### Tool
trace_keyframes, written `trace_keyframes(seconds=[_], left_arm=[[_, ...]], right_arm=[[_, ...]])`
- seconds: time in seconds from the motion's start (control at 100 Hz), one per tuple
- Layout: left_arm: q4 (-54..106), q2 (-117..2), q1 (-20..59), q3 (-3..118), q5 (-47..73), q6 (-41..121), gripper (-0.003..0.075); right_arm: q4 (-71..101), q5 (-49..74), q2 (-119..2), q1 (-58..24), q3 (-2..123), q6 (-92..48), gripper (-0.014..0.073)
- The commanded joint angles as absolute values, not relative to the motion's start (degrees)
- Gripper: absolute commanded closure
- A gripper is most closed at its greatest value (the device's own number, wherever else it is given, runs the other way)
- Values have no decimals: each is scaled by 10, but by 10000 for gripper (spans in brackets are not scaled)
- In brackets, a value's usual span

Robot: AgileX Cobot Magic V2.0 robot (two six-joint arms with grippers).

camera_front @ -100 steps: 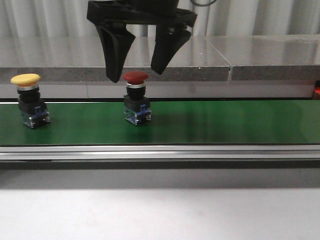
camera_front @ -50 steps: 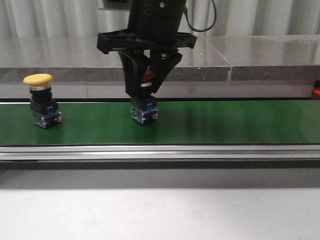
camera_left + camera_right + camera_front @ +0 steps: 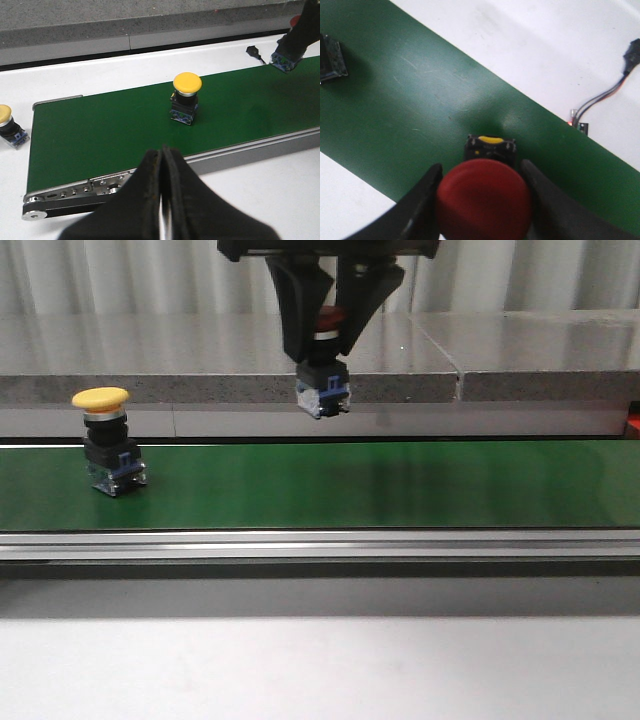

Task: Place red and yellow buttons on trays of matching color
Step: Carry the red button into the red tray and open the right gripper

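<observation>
Nearest, the left gripper (image 3: 162, 200) hangs pressed together over the belt's (image 3: 400, 485) front rail. On the belt stands the yellow button (image 3: 108, 440), upright, toward the left. Beyond and higher, the right gripper (image 3: 325, 325) pinches the red button (image 3: 484, 201), clear of the belt.

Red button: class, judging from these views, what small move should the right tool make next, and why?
Probably keep carrying it away from the belt toward a red tray, whose edge shows at the far right. The right tool grips the red button clear above the green belt, while the yellow button remains there.
</observation>
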State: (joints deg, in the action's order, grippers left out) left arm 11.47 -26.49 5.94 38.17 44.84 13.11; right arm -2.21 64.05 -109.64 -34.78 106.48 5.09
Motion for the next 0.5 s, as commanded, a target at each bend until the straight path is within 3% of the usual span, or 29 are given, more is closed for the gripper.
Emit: trace_keyframes(seconds=[0.0, 0.49], left_arm=[[128, -269, 64, 397, 411, 130, 741], [128, -269, 64, 397, 411, 130, 741]], right_arm=[[-44, 635, -1045, -330, 1083, 65, 442], [-44, 661, -1004, -133, 1083, 74, 442]])
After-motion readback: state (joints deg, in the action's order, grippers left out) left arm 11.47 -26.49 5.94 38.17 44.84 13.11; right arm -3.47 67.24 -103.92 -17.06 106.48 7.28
